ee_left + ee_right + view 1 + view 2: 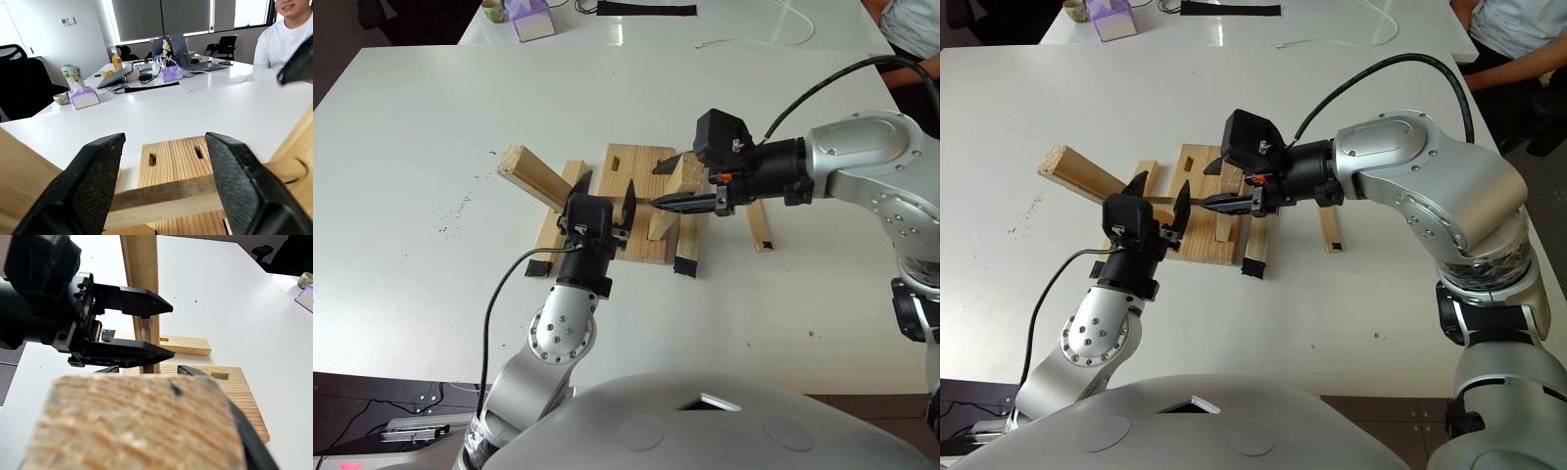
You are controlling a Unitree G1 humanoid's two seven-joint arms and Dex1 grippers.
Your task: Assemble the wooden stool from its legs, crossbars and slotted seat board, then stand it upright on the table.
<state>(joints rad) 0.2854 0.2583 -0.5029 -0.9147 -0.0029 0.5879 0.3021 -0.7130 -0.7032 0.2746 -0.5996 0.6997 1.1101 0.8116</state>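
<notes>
The slotted seat board (pixel 636 162) lies flat mid-table, with two raised legs, joined by a crossbar, over its near side. One thick leg (pixel 533 174) slants up to the left. My left gripper (pixel 605 191) stands open at the thin crossbar (pixel 171 196), which runs across from one finger (pixel 98 176) to the other. From the right, my right gripper (pixel 661 203) is shut on a wooden leg (pixel 137 426) above the board's right part. Its tips lie close to the left gripper (pixel 146 328). A loose leg (pixel 761 227) rests on the table to the right.
A tissue box (pixel 530 18), a cup (pixel 493 10), a black strip (pixel 646 10) and a white cable (pixel 754 41) lie on the far table. Dark specks (pixel 460 206) dot the white table (pixel 411 294) left of the wooden parts. Bare tabletop surrounds the wooden parts.
</notes>
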